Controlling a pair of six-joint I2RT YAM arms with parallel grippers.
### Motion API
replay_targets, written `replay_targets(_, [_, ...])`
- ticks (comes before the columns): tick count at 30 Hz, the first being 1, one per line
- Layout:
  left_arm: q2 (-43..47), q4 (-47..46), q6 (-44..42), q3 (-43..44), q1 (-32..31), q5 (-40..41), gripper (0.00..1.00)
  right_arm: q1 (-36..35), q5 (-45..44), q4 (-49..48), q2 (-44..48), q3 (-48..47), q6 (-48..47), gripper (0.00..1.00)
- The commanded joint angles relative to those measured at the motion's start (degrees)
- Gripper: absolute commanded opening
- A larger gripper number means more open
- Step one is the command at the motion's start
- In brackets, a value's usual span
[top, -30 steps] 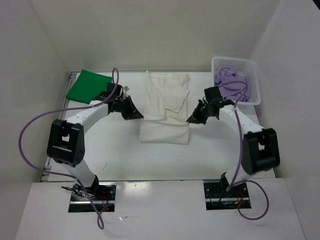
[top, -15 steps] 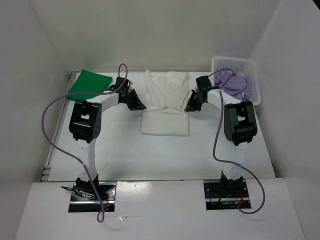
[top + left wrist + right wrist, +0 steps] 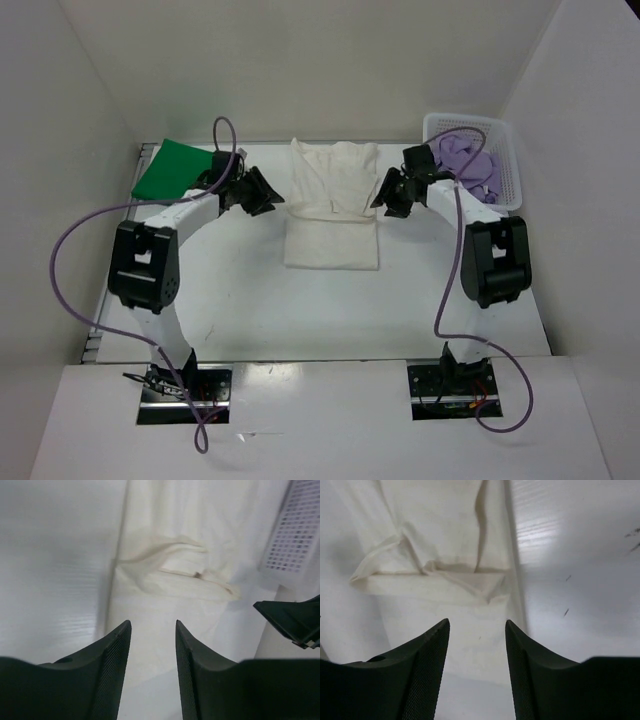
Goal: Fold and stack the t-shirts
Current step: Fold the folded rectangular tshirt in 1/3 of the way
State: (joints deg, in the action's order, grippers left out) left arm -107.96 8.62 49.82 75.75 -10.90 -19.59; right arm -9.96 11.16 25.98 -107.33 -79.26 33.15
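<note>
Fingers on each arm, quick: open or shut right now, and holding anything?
Left gripper: open, holding nothing, over the white shirt.
Right gripper: open, holding nothing, over the same shirt.

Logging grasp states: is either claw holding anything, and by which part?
Nothing held: left claw and right claw stand open, empty, either side of the cream t-shirt.

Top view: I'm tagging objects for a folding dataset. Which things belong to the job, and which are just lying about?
Job: white-cream shirt, green shirt, purple shirt.
Lying about: white lattice basket, which holds the purple shirt.
</note>
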Motion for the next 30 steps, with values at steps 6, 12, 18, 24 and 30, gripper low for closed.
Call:
replay_targets(6, [6.5, -6.5, 1.0, -10.1, -10.7, 0.8, 0.45, -8.4, 0.3, -3.7, 7.8, 9.6, 0.7, 0.15])
replay_targets(12, [1.6, -6.3, -0.4, -11.6, -11.5, 0.7, 0.41, -14.3, -3.6, -3.9, 2.8, 11.3, 1.2, 0.08])
replay_targets(18, [3.0, -5.8, 0.7, -19.0, -11.5, 2.9, 0.39, -16.0, -5.4, -5.7, 4.1, 18.3, 5.3, 0.05])
replay_targets(24, [5.3, -4.1, 1.2, -29.9, -11.5, 3.4, 0.32, -20.4, -5.9, -6.3, 5.9, 26.2, 9.1, 0.04])
replay_targets(30, [18.6, -0.2, 1.8, -39.2, -11.5, 4.0, 0.31, -27.1, -3.3, -4.7, 14.6, 33.4, 14.0, 0.04])
